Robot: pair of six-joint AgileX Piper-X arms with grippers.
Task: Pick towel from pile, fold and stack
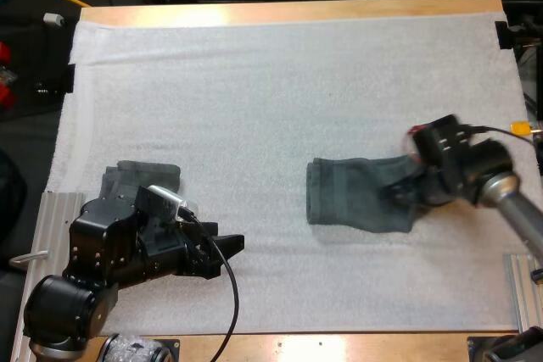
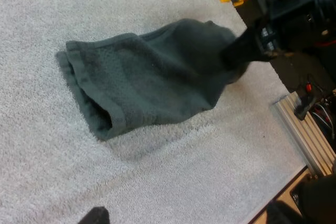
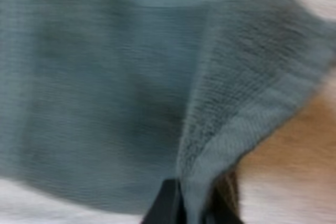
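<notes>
**High view.** Wooden table [image 1: 297, 11] covered by a white mat [image 1: 254, 82]. Dark grey-green towel [image 1: 356, 197]: on the mat at 4 o'clock from the mat's centre, doubled over, rounded fold toward 9 o'clock. Right gripper [image 1: 405, 191]: at the towel's 3 o'clock end, pinched onto the cloth. Left gripper [image 1: 222, 252]: at 7 o'clock on the mat, aimed toward 3 o'clock, fingers spread, nothing held, well apart from the towel. Second towel [image 1: 140, 177]: at 8 o'clock, just beyond the left arm and partly hidden by it.

**Left wrist view.** Towel [image 2: 147, 85] resting on the mat, looped fold nearest the camera. Far end gathered and raised off the mat at the right gripper [image 2: 239, 56]. Own fingertip [image 2: 95, 216] clear of the cloth.

**Right wrist view.** Two black fingers [image 3: 167, 205] pressed from both sides on a raised ridge of towel [image 3: 105, 77]. Clamped tight on cloth, no gap beyond the fabric's thickness.
</notes>
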